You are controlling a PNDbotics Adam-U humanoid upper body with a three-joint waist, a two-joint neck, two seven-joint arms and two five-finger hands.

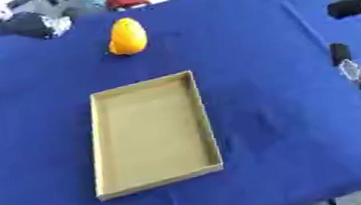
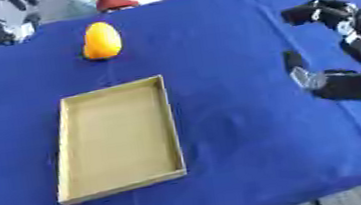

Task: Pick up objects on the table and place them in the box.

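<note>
The counter is covered with a blue cloth. An open, shallow cardboard box lies near its centre, long axis running away from the camera. The interior of the box holds nothing.

An orange, egg-shaped object stands upright on the cloth beyond the far short wall of the box, apart from it and not touching it.

Right hand: enters from the right edge of the view and sits above the cloth. The fingers are curved inward in a hook shape but enclose nothing; the thumb is spread away from them, leaving a wide gap of bare cloth between. State: released, holding no object. The box lies to the left of the fingertips, well apart from them. The orange object lies further left and slightly beyond the fingertips, also well apart, with bare cloth between.

Left hand: visible at the upper left corner of the right eye view, at the far edge of the counter. It shows as a dark shape with silver parts; its fingers are released. The orange object lies to the right of this hand, near but not touching.

A red item lies beyond the counter's far edge, behind the orange object.
</note>
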